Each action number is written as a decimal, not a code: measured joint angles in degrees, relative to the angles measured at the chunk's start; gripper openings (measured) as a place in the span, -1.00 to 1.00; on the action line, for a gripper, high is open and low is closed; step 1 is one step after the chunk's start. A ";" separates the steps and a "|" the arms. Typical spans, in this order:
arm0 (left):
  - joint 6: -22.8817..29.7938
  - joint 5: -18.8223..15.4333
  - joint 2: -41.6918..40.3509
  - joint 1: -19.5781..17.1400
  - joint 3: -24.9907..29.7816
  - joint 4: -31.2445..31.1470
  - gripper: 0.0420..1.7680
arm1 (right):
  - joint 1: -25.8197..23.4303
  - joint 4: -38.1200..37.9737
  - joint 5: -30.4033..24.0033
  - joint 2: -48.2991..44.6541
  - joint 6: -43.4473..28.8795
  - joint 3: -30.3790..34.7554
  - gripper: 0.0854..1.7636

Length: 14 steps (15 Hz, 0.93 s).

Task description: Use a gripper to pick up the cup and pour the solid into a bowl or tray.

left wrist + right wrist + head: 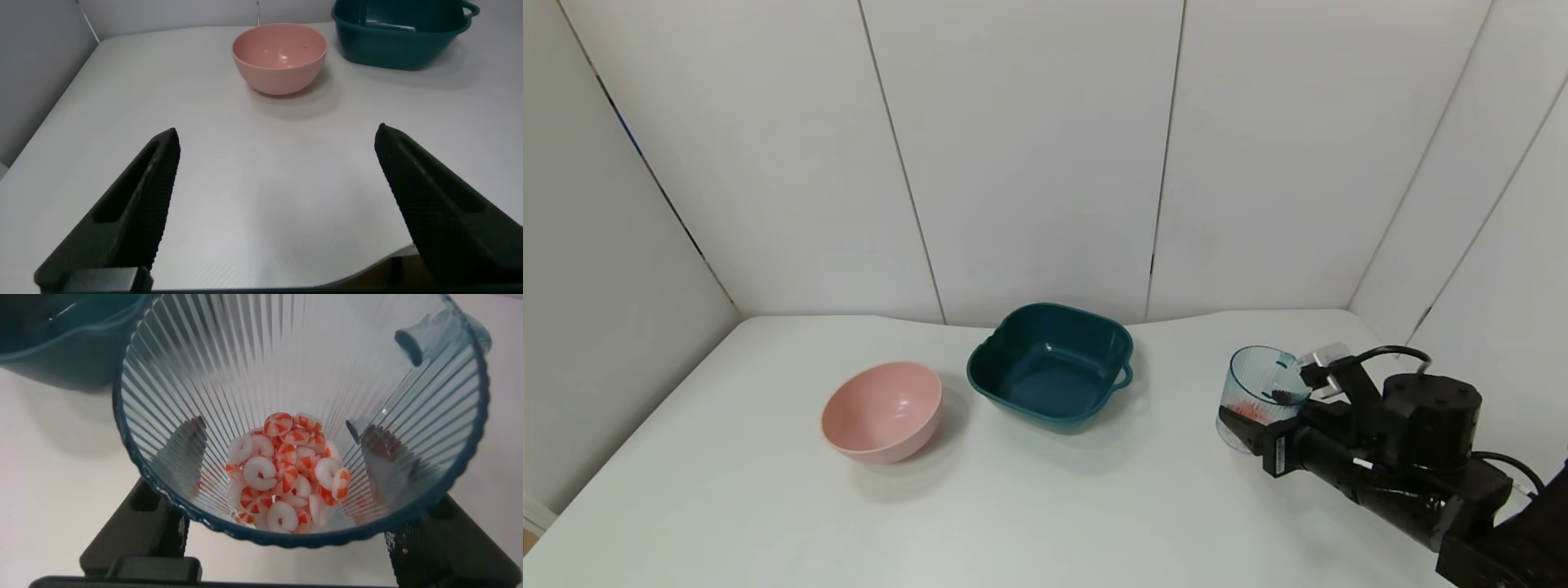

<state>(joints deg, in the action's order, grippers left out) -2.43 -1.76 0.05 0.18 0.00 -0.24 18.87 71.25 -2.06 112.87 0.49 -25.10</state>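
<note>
- The right end effector point(1262, 425) sits at the right side of the white tabletop point(1045, 506), clenched around the cup point(1260, 396), one finger on each side of the ribbed wall, as the right wrist view shows.
- The cup is pale blue, clear and ribbed. It is roughly upright with a slight tilt; its long axis runs nearly vertical and its open mouth faces up. In the head view the rim leans a little to the right, toward the arm.
- Whether the cup's base touches the tabletop or is just above it cannot be told.
- The cup's handle point(445, 335) is on the side toward the back wall in the head view.
- The solid point(286, 469), a heap of small round white and orange-red pieces, lies at the bottom of the cup.
- The dark teal bowl point(1052, 365) stands near the middle of the tabletop, well apart from the cup and to its left in the head view. Its small side handle points toward the cup.
- A round pink bowl point(882, 412) rests just beside the teal bowl on its left, slightly nearer the robot.
- The left end effector point(278, 212) hangs over the near left part of the tabletop with its fingers spread wide and nothing between them. The pink bowl lies ahead of it.
</note>
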 joint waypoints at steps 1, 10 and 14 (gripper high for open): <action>-0.02 0.00 0.00 0.00 0.00 -0.02 0.94 | 0.09 -4.08 0.00 -1.52 0.28 -2.21 0.49; -0.02 0.00 0.00 0.00 0.00 -0.02 0.94 | 1.55 -37.35 0.00 -9.48 2.32 -27.76 0.49; -0.02 0.00 0.00 0.00 0.00 -0.02 0.94 | 2.43 -47.03 0.06 -8.37 3.21 -38.81 0.48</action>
<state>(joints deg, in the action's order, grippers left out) -2.45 -1.76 0.05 0.18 0.00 -0.27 21.30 24.22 -2.00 104.50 3.69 -63.92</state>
